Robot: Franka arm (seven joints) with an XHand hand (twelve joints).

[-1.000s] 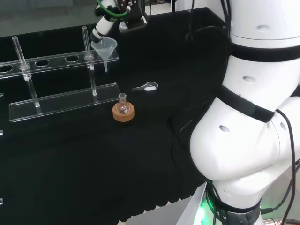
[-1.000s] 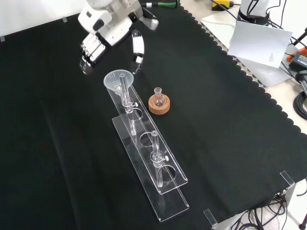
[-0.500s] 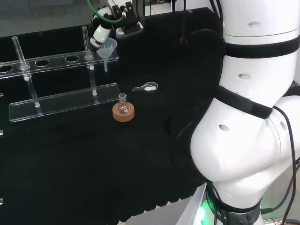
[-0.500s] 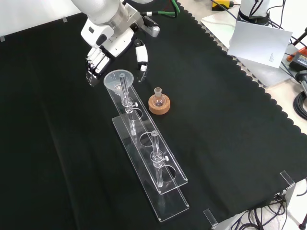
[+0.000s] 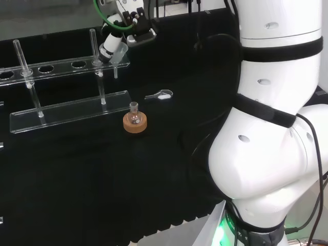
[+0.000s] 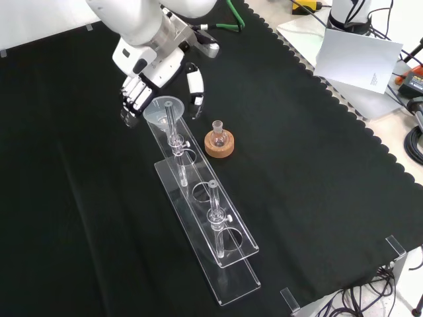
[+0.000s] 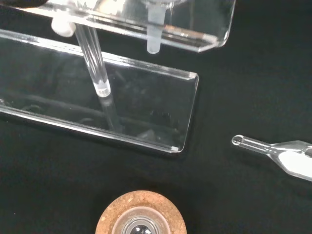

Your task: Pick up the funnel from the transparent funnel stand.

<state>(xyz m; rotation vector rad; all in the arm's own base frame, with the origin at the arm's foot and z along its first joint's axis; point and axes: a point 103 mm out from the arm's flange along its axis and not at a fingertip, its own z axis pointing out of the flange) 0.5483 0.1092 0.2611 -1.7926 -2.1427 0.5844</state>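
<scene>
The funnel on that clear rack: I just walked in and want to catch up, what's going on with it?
The robot's hand is at the funnel, which sits in the end hole of the transparent funnel stand. Fingers and thumb flank the funnel's cone; whether they touch it is unclear, and it is not lifted yet. A small flask on a cork ring stands beside the stand, and a clear scoop lies nearby.

- I see the bench (image 6: 317, 152) under black cloth.
- On it: the clear stand (image 6: 228, 274), right of it a flask on a cork ring (image 6: 219, 146), and a scoop (image 5: 160, 95).
</scene>
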